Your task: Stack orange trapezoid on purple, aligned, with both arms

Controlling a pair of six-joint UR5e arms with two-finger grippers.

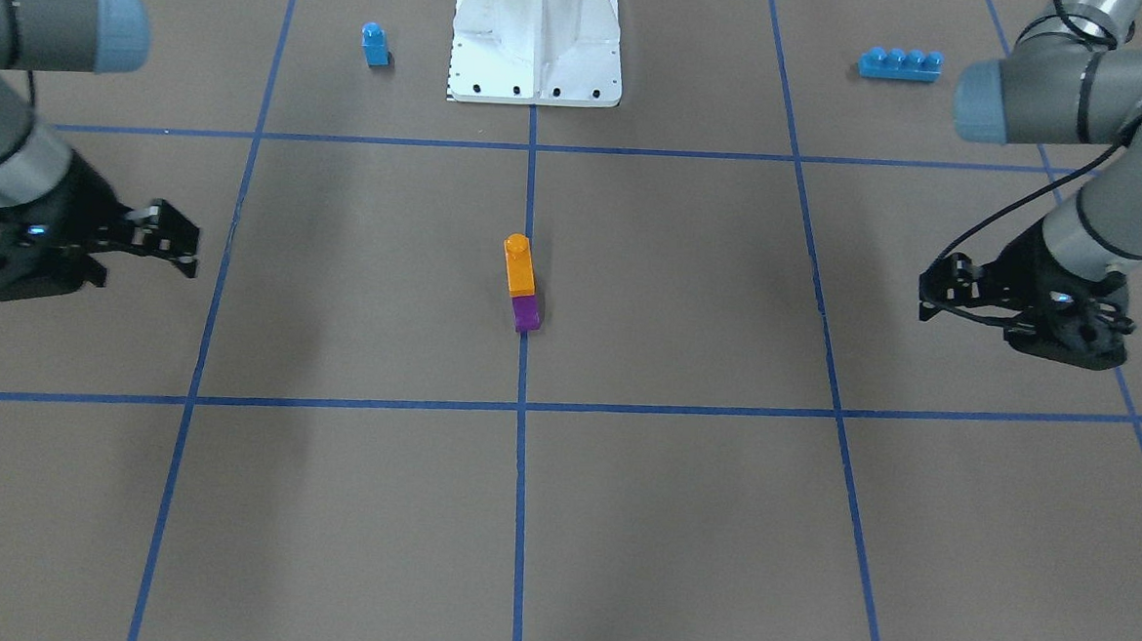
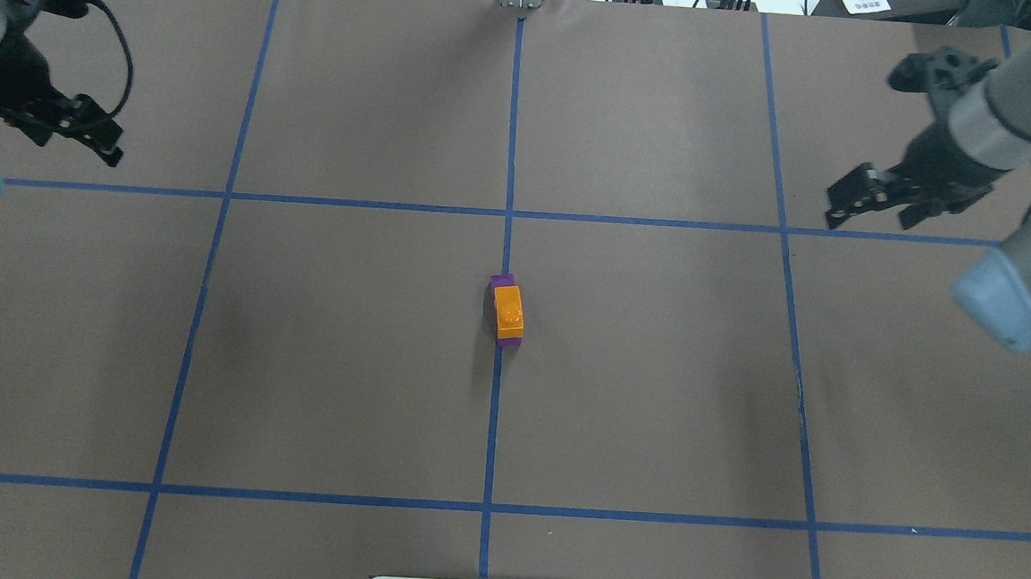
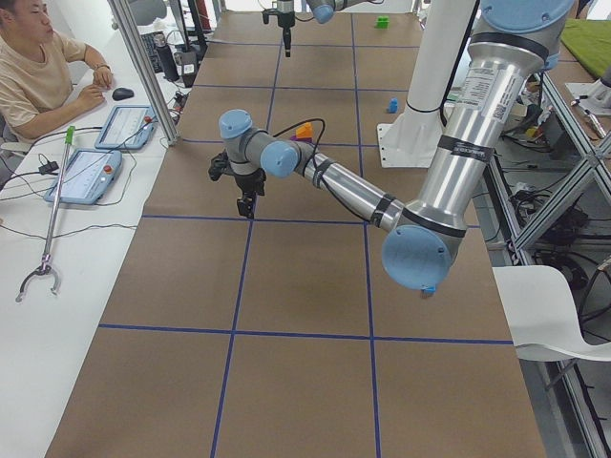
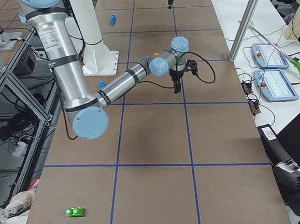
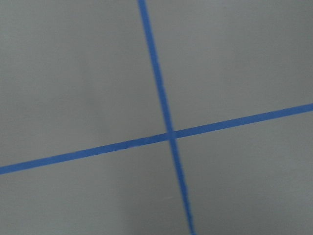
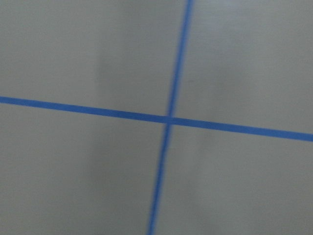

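The orange trapezoid [image 1: 519,267] sits on the purple block [image 1: 526,313] at the table's centre, on the middle blue tape line. From overhead the orange trapezoid [image 2: 508,311] covers most of the purple block [image 2: 504,281], with their edges roughly lined up. My left gripper [image 1: 924,298] [image 2: 111,144] is open and empty, far out to the stack's side. My right gripper [image 1: 184,240] [image 2: 832,206] is open and empty, far out on the other side. Both wrist views show only brown table and blue tape.
A small blue single-stud block [image 1: 375,45] and a long blue brick [image 1: 899,63] lie near the white robot base [image 1: 536,65]. A green block [image 4: 74,212] lies at the table's right end. An operator [image 3: 38,67] sits beside the far edge.
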